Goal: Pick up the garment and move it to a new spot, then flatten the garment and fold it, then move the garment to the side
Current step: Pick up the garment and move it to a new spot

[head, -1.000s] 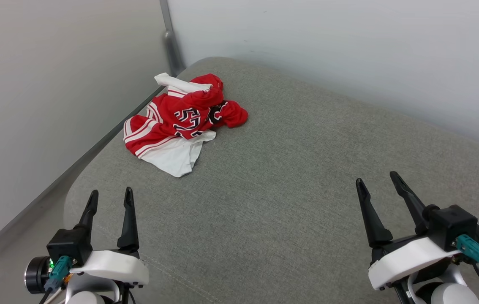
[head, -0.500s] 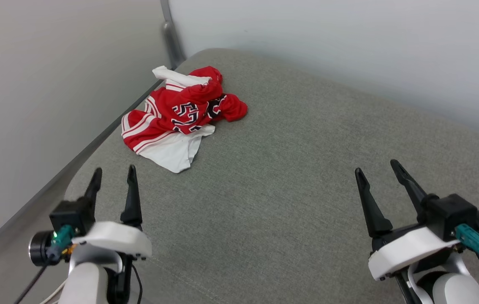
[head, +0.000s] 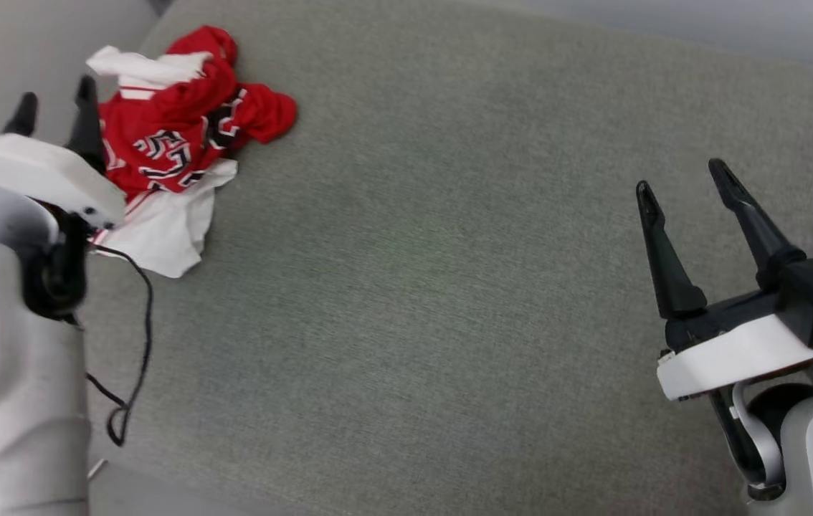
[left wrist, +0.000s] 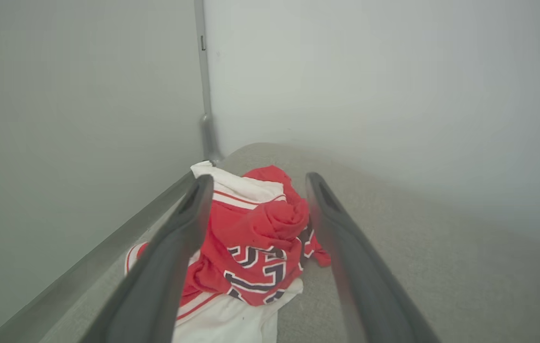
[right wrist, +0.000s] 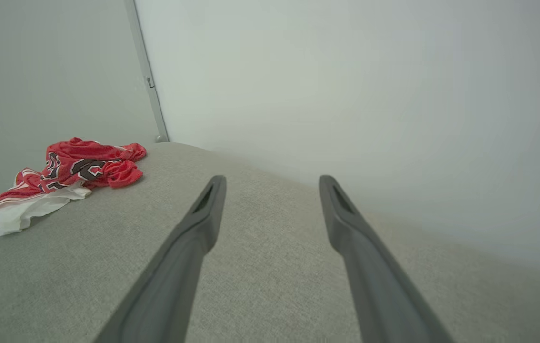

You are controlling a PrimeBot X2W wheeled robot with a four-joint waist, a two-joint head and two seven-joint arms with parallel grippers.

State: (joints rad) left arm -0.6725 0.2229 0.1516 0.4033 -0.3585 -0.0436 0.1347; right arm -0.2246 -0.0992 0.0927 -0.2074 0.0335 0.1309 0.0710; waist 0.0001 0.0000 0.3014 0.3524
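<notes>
Nothing done yet. The garment (head: pixel 177 143) lies crumpled at the far left corner of the grey fabric worktop (head: pixel 449 287), not picked up. My left claw (head: pixel 55 93) hovers just beside it, apart, empty. My right claw (head: pixel 680 177) is apart, empty, well away. Lifting, flattening and folding all remain. Pale walls (left wrist: pixel 394 95) meet behind.

Bare test booth: grey fabric cushion (head: pixel 449 287), plain white panels (right wrist: pixel 346 71), metal post (right wrist: pixel 148 85)
</notes>
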